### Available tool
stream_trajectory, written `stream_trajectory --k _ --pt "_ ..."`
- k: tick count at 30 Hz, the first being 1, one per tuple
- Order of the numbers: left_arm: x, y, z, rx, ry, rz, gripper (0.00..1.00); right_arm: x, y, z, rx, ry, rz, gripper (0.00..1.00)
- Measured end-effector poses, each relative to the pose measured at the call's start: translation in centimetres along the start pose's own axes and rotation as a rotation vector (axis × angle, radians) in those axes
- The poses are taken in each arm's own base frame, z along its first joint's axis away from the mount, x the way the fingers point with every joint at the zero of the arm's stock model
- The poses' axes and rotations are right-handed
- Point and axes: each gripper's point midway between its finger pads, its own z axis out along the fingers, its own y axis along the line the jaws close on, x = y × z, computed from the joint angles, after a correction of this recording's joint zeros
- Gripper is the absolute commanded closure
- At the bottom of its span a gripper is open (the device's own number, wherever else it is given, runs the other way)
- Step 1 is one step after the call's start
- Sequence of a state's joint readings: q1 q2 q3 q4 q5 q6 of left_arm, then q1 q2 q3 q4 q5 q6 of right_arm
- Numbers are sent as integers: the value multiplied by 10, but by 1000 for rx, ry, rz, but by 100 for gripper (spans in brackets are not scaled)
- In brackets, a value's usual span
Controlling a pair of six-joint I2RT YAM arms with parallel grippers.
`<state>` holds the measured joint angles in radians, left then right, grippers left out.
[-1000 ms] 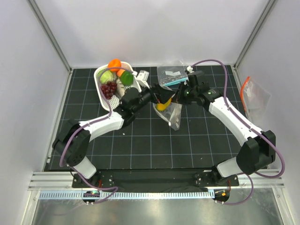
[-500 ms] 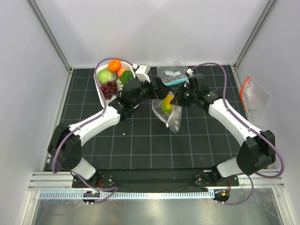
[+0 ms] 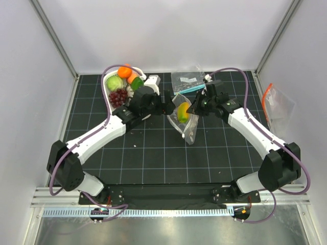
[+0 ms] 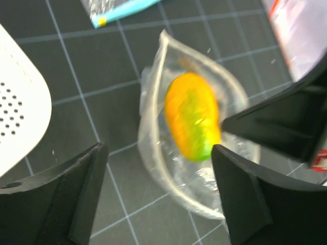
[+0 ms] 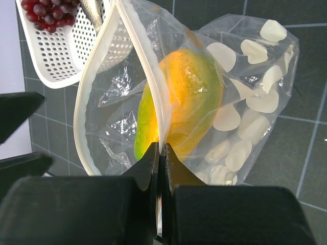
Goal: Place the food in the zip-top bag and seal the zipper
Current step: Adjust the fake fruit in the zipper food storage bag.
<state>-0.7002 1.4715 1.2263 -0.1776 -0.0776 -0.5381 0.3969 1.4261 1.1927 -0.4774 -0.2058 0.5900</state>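
Top external view: a white basket (image 4: pixel 20 102) near the table's (image 3: pixel 153 163) far edge holds fruits (image 3: pixel 122 81). Beside it, the left gripper (image 4: pixel 158 149) hangs with fingers spread over the dotted bag (image 5: pixel 255 117), which lies mid-table with a mango (image 4: pixel 191 122) inside. The right gripper (image 5: pixel 160 148) pinches the zipper (image 5: pixel 148 66).

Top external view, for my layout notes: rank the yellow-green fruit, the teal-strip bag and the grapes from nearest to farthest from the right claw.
1. Yellow-green fruit, in the dotted bag beside the right claw.
2. Teal-strip bag, farther back.
3. Grapes, in the white basket, far left.
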Motion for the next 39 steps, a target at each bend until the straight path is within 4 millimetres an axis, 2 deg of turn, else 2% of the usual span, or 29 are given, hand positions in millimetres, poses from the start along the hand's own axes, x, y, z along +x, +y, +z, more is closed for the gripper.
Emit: stream_trajectory --k 2,5,8,9,11,14,18,21,24,29,33,36,39 --pt "12 5 4 -17 41 -4 19 -1 -2 -2 11 -6 -8 99" --pt "28 9 16 -28 88 -15 29 -3 -3 -4 22 -13 -16 99" --pt "44 13 26 -36 132 -25 65 -6 -2 -6 27 -22 -26 99" --pt "49 14 29 -38 148 -25 87 -7 -3 -7 31 -25 -32 99" --pt "56 12 34 -52 179 0 100 -11 -6 -10 58 -33 -49 99" --pt "51 -8 38 -52 190 69 100 -25 -13 -23 138 -65 -93 99" --pt "29 -64 33 52 147 108 100 -66 -15 -54 258 -180 -163 99" --pt "18 -82 26 92 120 121 100 -86 -19 -70 326 -246 -195 99" --pt "12 -73 20 57 113 134 100 -81 -31 -70 383 -237 -214 99" --pt "-6 -47 8 -10 104 138 100 -38 -60 -39 445 -98 -242 99" --pt "-24 -43 5 -22 77 130 100 -15 -73 -20 482 -8 -260 99" --pt "-19 -50 7 6 91 126 100 -21 -70 -27 497 -14 -267 99" --pt "1 -55 20 33 124 122 100 -51 -46 -43 458 -98 -268 99"
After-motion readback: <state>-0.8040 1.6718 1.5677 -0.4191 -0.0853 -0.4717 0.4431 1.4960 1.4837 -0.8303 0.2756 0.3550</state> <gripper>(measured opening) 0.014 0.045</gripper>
